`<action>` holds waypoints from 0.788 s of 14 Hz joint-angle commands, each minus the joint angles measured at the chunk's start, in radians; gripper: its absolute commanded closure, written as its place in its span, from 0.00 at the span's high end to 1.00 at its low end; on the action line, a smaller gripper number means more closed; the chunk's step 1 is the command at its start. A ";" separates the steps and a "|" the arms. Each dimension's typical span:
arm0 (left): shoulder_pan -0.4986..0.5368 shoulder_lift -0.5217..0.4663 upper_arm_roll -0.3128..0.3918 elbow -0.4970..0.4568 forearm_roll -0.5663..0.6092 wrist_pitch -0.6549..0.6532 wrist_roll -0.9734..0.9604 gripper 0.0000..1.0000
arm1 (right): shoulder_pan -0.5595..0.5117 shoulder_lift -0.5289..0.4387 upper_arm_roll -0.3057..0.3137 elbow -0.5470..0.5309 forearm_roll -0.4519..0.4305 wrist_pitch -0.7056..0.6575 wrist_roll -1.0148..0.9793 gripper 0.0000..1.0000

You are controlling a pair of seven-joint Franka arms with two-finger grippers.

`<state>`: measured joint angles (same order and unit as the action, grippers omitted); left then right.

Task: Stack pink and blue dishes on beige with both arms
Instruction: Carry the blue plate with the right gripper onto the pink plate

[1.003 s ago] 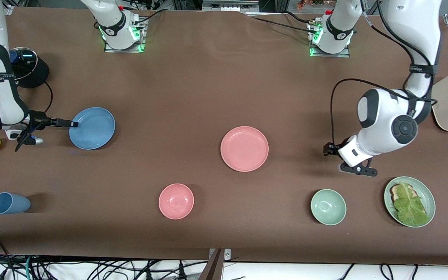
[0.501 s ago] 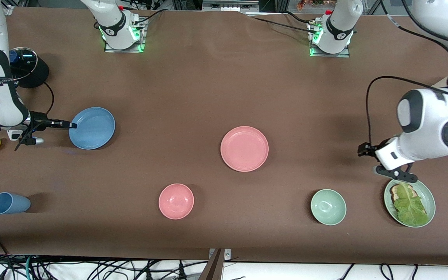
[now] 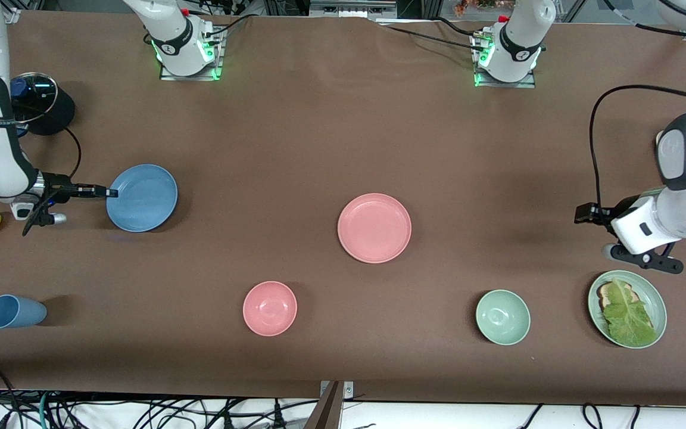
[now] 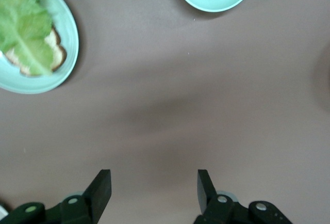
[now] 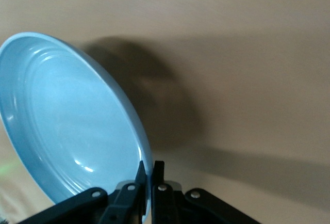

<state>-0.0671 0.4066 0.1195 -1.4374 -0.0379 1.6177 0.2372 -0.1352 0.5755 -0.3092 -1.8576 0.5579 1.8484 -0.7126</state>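
The light blue, shallow round plate of glossy plastic (image 3: 142, 197) sits toward the right arm's end of the brown table (image 3: 343, 137), well apart from the pink plate. Its low rim on the side away from the pink plate is pinched between the closed fingers of the right hand (image 3: 112, 192), and in the right wrist view the plate (image 5: 72, 121) looks tilted, that edge raised. The pink, shallow round plate of the same plastic and size (image 3: 374, 227) lies flat and upright near the table's middle, empty, with nothing touching it.

glossy blue plate (image 3: 142, 197), glossy green bowl (image 3: 502, 317)
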 commanded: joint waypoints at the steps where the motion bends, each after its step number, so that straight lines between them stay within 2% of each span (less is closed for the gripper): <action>1: 0.001 -0.057 -0.024 0.012 0.007 -0.067 -0.107 0.78 | 0.044 -0.066 0.001 0.057 -0.004 -0.106 0.082 0.00; 4: 0.001 -0.106 -0.037 0.012 0.007 -0.091 -0.144 0.82 | 0.165 -0.173 0.004 0.063 -0.052 -0.162 0.229 0.00; 5: 0.001 -0.124 -0.037 0.012 0.006 -0.099 -0.154 0.86 | 0.219 -0.204 0.002 0.063 -0.053 -0.178 0.298 0.00; 6: 0.003 -0.146 -0.037 0.012 -0.011 -0.113 -0.160 1.00 | 0.267 -0.235 0.005 0.063 -0.058 -0.187 0.380 0.00; 8: 0.003 -0.192 -0.032 0.012 -0.045 -0.137 -0.162 1.00 | 0.354 -0.264 0.021 0.064 -0.052 -0.180 0.507 0.00; 11: 0.001 -0.250 -0.035 0.011 -0.033 -0.141 -0.170 1.00 | 0.491 -0.261 0.032 0.127 -0.021 -0.149 0.674 0.00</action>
<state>-0.0680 0.2004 0.0874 -1.4180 -0.0595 1.4911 0.0825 0.2916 0.3176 -0.2748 -1.7650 0.5283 1.6860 -0.1334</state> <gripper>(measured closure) 0.000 0.952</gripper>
